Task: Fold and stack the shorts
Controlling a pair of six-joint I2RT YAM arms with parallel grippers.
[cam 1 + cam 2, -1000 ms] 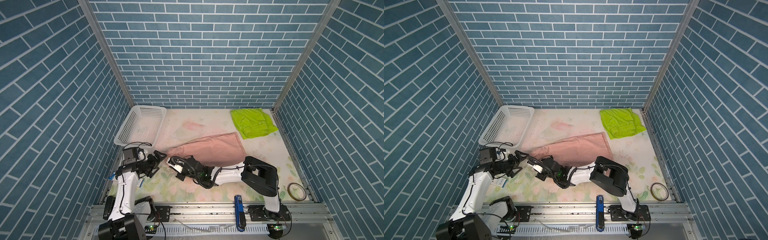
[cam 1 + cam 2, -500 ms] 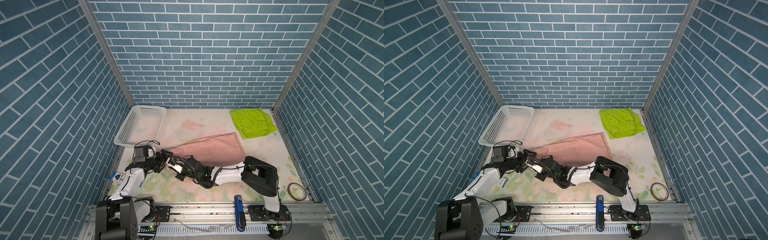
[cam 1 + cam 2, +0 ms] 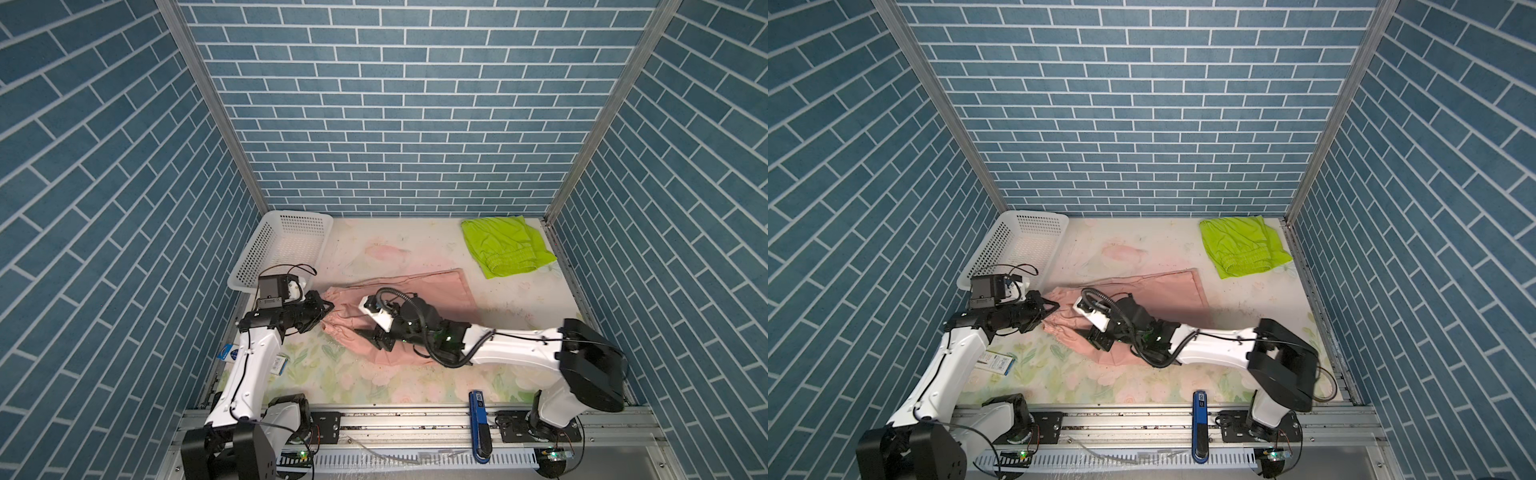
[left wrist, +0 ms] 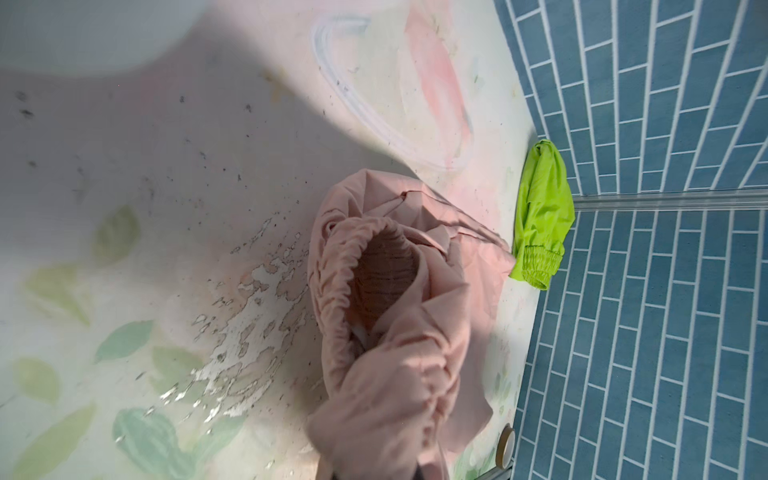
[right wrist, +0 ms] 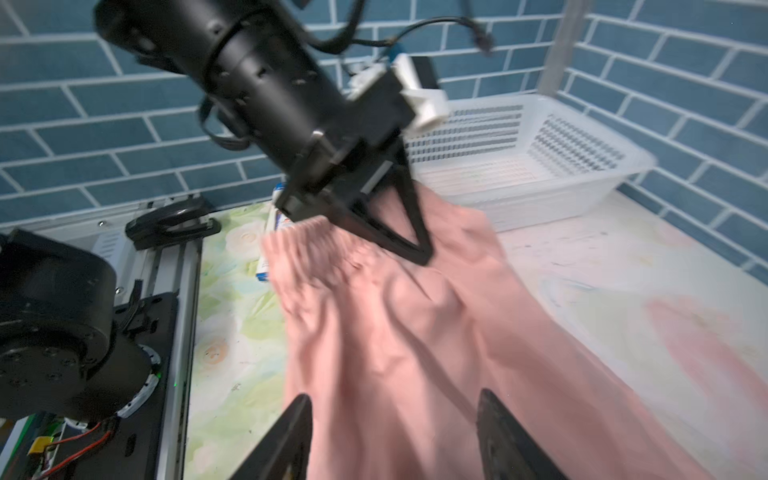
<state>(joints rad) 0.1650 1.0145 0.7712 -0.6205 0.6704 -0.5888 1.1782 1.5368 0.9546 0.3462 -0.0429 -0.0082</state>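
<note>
left gripper (image 5: 417, 254) pinches the pink shorts (image 3: 440, 291) by the waistband (image 5: 316, 239); right gripper (image 5: 392, 399) gapes wide over the cloth. folding's on, and right needs a hold next.

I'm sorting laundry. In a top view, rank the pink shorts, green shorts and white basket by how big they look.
1. pink shorts, partly under an arm
2. white basket
3. green shorts
</note>
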